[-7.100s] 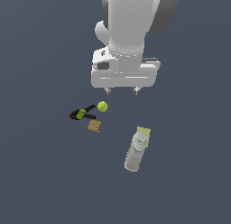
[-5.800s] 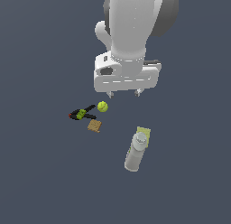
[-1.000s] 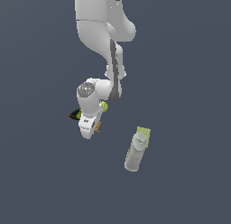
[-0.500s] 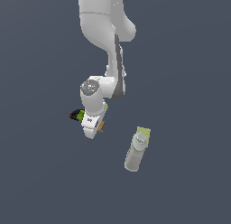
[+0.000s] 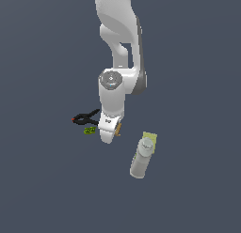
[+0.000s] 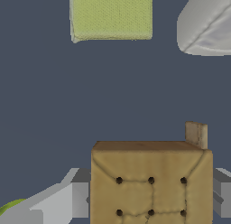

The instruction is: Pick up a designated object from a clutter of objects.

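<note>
1. A plain, dark slate-blue floor (image 5: 197, 63) lies under everything.
2. The gripper (image 6: 151, 198) pinches the tan block (image 6: 151, 184), a flat, dimpled square, between grey fingers (image 6: 74, 198).
3. Near it lie a matte black clamp (image 5: 87, 118) and a grey cylindrical bottle (image 5: 140, 160); the block seems lifted, though that is hard to judge.

Pincer (image 6: 151, 196) now lower, around tan block (image 6: 151, 182)
</note>
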`<control>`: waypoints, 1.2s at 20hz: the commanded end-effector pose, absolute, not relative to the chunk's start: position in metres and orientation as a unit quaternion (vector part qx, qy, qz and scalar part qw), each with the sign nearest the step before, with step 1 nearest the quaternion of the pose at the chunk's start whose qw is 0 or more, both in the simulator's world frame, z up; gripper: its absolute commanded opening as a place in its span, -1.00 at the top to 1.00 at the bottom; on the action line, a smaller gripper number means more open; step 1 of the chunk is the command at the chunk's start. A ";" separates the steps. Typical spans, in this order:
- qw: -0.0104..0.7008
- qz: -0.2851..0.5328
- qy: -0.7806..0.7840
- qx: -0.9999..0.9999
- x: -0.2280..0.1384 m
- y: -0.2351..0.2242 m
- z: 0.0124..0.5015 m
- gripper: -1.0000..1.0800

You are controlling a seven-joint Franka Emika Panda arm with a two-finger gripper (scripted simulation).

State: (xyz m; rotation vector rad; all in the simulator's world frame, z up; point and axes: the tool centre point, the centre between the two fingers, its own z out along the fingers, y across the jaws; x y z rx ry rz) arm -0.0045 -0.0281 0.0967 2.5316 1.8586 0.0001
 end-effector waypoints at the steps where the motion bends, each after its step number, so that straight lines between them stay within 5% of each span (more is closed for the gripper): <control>1: 0.001 0.000 0.592 0.806 0.004 -0.007 0.118 1.00; 24: 0.000 0.000 0.591 0.806 0.080 0.170 0.294 1.00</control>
